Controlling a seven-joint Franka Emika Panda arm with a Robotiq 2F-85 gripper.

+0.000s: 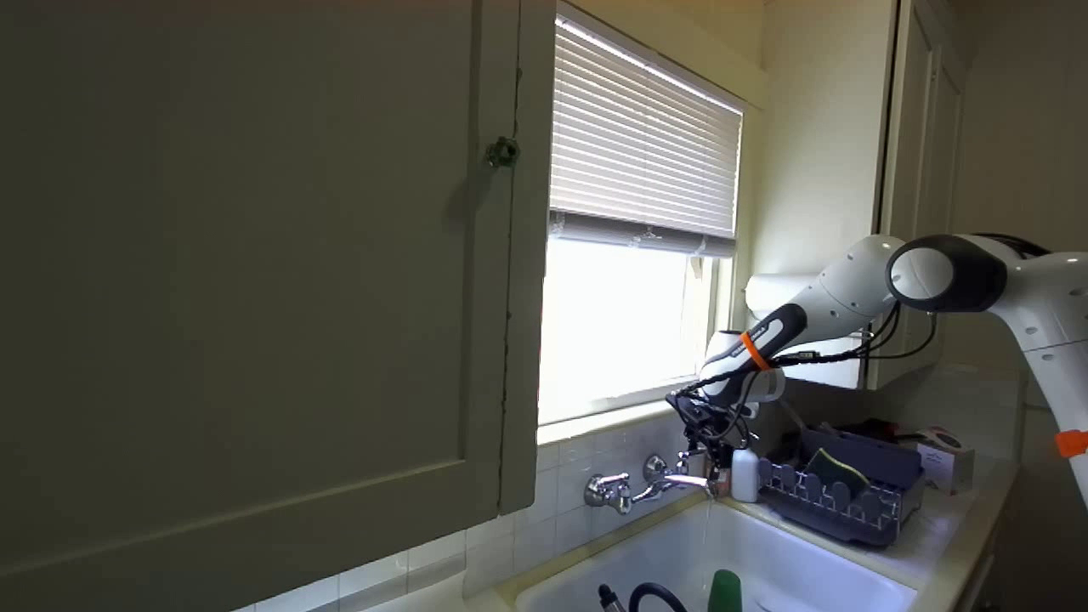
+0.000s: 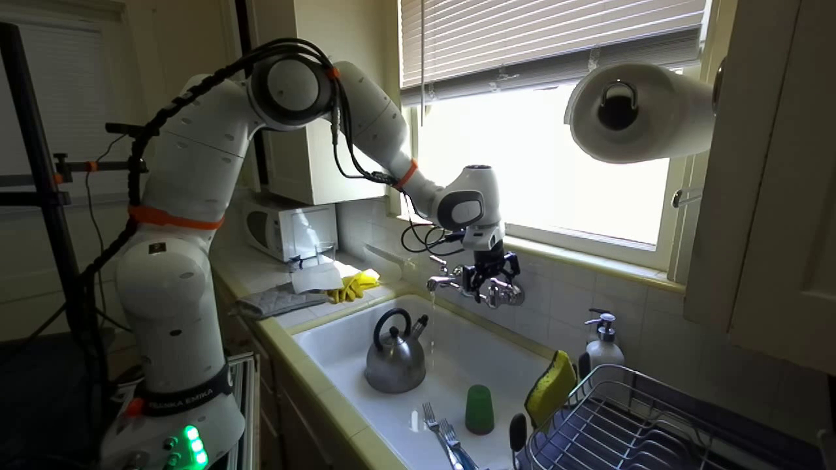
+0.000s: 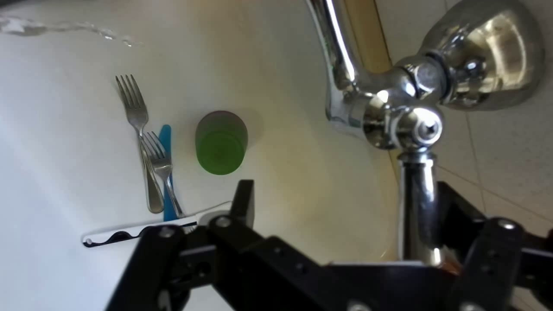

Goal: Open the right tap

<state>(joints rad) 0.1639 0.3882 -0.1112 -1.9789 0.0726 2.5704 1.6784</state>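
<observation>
The right tap is a chrome lever handle in the wrist view, at the right. Its mounting also shows in an exterior view, partly behind the fingers. My gripper is open, with the lever between its fingers. The lever lies close to the right-hand finger; I cannot tell whether they touch. The left-hand finger is well apart from it. The gripper points down at the faucet in both exterior views. The chrome spout has a thin stream of water falling from it.
The white sink lies below, holding a kettle, a green cup and forks. The tiled wall is close behind the faucet. A soap dispenser and dish rack stand beside the sink.
</observation>
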